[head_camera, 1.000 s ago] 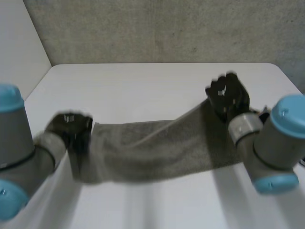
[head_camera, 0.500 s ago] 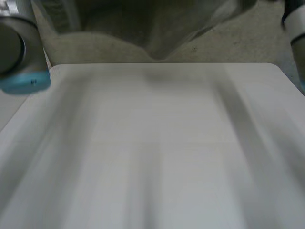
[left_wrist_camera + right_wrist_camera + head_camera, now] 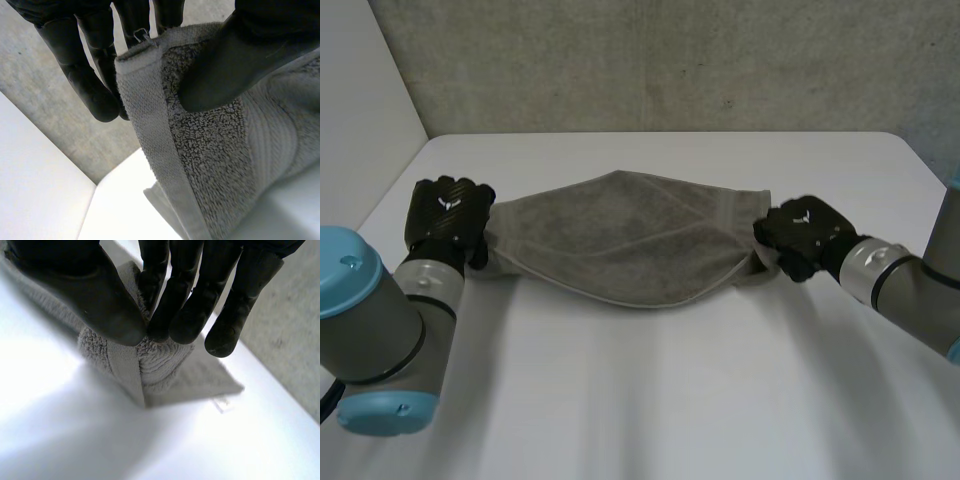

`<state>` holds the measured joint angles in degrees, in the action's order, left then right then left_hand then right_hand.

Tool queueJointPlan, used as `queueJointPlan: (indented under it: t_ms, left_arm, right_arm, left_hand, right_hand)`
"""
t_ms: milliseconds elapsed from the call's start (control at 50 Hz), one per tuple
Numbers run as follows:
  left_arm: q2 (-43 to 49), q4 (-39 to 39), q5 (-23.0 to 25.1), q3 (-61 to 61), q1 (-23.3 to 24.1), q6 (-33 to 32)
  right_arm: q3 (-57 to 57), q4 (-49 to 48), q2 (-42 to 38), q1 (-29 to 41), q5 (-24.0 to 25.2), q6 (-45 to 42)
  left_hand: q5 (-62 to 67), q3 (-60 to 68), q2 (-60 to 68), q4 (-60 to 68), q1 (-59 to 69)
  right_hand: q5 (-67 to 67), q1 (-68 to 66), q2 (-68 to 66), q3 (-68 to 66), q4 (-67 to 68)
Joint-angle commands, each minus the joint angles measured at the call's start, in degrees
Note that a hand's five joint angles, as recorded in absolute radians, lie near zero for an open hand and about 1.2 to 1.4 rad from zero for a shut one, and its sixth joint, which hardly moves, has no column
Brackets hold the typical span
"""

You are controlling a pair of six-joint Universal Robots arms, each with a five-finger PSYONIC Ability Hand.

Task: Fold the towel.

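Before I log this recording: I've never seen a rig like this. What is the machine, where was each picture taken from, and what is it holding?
This is a robot with two arms, grey with light-blue caps, each ending in a black hand. The wide picture comes from a camera between and behind the arms, looking down at a white table. The two close-ups come from cameras on the wrists, each looking along its own hand's palm. A grey towel is stretched between the hands, its middle sagging towards the table. The left hand pinches one end between thumb and fingers, as its wrist view shows. The right hand pinches the other end the same way. The job is to fold the towel.
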<state>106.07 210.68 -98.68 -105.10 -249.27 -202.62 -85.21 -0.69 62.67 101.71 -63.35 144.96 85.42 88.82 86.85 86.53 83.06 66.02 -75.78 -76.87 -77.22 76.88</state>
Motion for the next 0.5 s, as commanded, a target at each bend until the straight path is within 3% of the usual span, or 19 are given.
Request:
queueJointPlan:
  t_ms: [20, 40, 80, 120, 300, 400, 500]
  left_arm:
    - [-2.88, -3.34, -0.11, -1.77, -1.21, 0.39]
    - [-2.88, -3.35, -0.11, -1.78, -1.21, 0.39]
    - [-3.67, -3.96, -0.11, -1.95, -1.30, 0.48]
    - [-4.02, -4.14, -0.11, -2.04, -1.48, 0.48]
    - [-6.40, -4.76, -0.29, -2.13, -2.53, 0.92]
    - [-8.15, -5.72, -0.29, -2.65, -2.44, 0.83]
    - [-9.39, -6.08, -0.29, -2.92, -2.01, 0.83]
  right_arm:
    - [-5.04, -0.72, 0.96, -0.81, -5.38, 0.06]
    - [-5.05, -0.72, 0.97, -0.81, -5.38, 0.06]
    - [-6.80, -0.72, 2.54, -1.16, -5.56, 0.58]
    - [-7.94, -0.81, 3.77, -1.34, -5.56, 1.02]
    - [-13.49, -4.59, 11.95, -1.52, -6.35, 10.25]
    - [-15.24, -4.24, 17.83, -1.34, -9.59, 25.51]
    - [-15.95, -4.06, 20.21, -0.55, -11.35, 32.56]
  left_hand:
    - [-15.42, -8.82, -6.85, -6.53, -3.06]
    - [-15.42, -8.82, -6.85, -6.53, -3.06]
    - [-15.42, -8.82, -6.85, -6.53, -3.06]
    - [-15.42, -8.82, -6.85, -6.53, -3.06]
    - [-15.42, -8.82, -6.85, -6.53, -3.06]
    - [-15.42, -8.82, -6.85, -6.53, -3.06]
    - [-15.42, -8.82, -6.85, -6.53, -3.06]
  right_hand:
    - [-22.96, 22.72, 23.81, 24.16, -23.82]
    - [-23.04, 22.80, 23.89, 24.24, -23.91]
    - [-42.63, 42.38, 43.47, 43.83, -43.49]
    - [-47.39, 47.14, 48.23, 48.59, -48.25]
    - [-52.65, 52.40, 53.49, 53.85, -53.51]
    - [-52.14, 51.90, 52.99, 53.35, -53.01]
    - [-52.48, 52.23, 53.32, 53.68, -53.34]
